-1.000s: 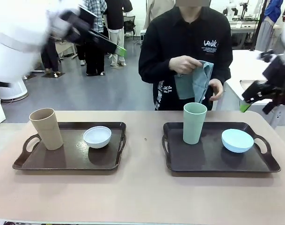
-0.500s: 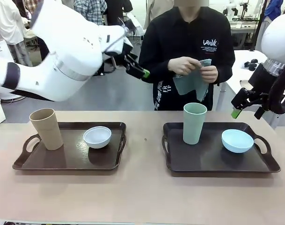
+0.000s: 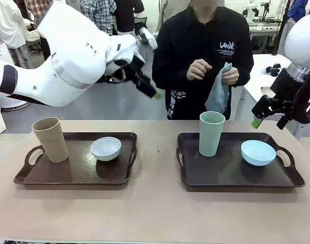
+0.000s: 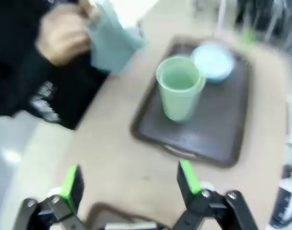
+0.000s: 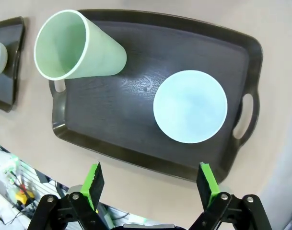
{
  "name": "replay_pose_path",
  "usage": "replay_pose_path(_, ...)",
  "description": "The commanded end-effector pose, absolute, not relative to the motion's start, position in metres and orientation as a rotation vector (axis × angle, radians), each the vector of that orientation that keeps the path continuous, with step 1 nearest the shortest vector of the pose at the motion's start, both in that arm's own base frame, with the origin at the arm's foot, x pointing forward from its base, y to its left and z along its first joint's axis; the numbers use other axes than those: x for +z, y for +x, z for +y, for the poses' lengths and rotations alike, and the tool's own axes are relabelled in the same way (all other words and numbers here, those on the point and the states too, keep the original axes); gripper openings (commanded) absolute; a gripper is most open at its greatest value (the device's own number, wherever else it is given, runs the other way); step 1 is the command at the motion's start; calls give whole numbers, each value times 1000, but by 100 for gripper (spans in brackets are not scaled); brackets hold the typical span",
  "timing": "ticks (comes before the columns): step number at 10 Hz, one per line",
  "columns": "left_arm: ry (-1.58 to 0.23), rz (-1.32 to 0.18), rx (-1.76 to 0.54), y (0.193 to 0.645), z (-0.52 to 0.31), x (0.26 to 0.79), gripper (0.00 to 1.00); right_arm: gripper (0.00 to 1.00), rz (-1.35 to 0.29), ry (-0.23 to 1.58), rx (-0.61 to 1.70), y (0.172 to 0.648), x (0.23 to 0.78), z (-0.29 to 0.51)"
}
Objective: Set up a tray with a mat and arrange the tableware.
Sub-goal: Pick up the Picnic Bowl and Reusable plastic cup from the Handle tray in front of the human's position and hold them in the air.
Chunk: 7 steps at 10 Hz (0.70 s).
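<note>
left pincer [image 4: 129,177]: wide, empty, raised over worktop [image 3: 155,213] | right pincer [image 5: 150,179]: wide, empty, raised at right | left tray [image 3: 73,175]: tan tumbler [image 3: 50,138] left, white bowl [image 3: 106,148] right | right tray [image 3: 226,175]: pale green tumbler [image 3: 212,133] left, light blue bowl [image 3: 258,152] right (both tumblers upright) | person [image 3: 203,56], far side: holds blue-grey cloth [image 3: 218,94]

Your count, front view: trays, two: left tray [image 3: 22,175], right tray [image 3: 292,178]; tumblers, two: tan tumbler [image 3: 50,140], pale green tumbler [image 3: 211,133]; bowls, two: white bowl [image 3: 106,148], light blue bowl [image 3: 258,152]; you get one tumbler and one bowl per tray, four pieces of tableware in all; cloths, one: blue-grey cloth [image 3: 218,94]; person's hands, two: one hand [image 3: 198,69], other hand [image 3: 230,76]; grippers, two: left gripper [image 3: 147,86], right gripper [image 3: 269,119].
</note>
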<state>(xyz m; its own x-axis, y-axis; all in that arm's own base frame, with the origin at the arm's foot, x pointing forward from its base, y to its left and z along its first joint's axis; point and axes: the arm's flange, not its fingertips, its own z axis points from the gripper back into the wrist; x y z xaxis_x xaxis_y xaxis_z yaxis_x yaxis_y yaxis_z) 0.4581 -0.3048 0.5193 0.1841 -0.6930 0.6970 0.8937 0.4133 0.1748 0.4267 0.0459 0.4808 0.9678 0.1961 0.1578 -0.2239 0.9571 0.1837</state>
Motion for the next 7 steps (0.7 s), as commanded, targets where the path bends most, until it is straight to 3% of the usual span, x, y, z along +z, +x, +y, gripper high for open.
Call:
replay_pose_path(1, -327, -514, -1355, 455, -325, 542, 100, 100, -110, 169, 197, 433, 477, 38)
replay_pose_path(2, -173, -588, -1534, 443, -334, 539, 100, 100, -107, 167, 195, 435, 475, 34)
replay_pose_path(3, -312, -636, -1204, 455, -309, 504, 100, 100, -130, 200, 208, 428, 477, 42)
replay_pose_path(5, -312, -636, -1204, 455, -309, 504, 100, 100, -130, 200, 208, 428, 477, 42)
replay_pose_path(6, -275, -566, -1293, 451, -316, 508, 100, 100, -124, 195, 206, 430, 474, 39)
replay_pose_path(7, -423, -586, -1503, 472, -322, 490, 100, 100, -128, 125, 120, 440, 465, 36)
